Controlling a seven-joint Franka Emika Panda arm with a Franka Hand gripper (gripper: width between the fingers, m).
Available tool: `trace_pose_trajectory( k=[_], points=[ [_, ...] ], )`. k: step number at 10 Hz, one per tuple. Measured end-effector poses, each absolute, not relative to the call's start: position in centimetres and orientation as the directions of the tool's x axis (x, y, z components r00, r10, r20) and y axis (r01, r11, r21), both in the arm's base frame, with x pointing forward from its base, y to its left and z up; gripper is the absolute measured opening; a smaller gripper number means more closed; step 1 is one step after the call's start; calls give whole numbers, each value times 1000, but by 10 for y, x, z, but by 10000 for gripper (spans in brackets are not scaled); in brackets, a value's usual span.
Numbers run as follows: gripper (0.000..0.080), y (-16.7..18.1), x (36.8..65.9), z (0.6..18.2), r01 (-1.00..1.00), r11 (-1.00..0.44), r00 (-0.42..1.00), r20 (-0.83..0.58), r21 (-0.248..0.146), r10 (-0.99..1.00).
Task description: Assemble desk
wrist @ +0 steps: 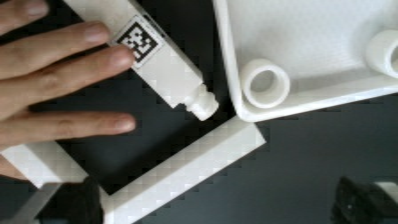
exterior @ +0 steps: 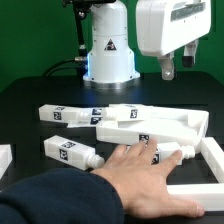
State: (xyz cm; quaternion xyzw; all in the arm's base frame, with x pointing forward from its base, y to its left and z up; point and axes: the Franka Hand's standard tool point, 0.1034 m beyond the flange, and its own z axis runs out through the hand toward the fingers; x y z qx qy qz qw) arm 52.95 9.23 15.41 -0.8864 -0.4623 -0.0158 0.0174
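Hand point(exterior: 135, 172) over legs point(exterior: 70, 152), panel point(exterior: 165, 124) behind — claw point(exterior: 180, 63) aloft

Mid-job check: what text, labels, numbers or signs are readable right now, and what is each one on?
No words, brands or numbers are readable in either view.
On the robot base, a triangular sticker: a warning-style sign, its symbol too small to read.
On the desk leg, a tag: a black-and-white square pattern, no letters. The tags on the legs in the exterior view are too small to read.
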Motion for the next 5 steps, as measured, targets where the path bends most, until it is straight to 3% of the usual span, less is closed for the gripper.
trace_pose_trajectory(
  k=[5],
  points=[
    [650,92,530,153,820,-572,572,49,-11,819]
  ],
)
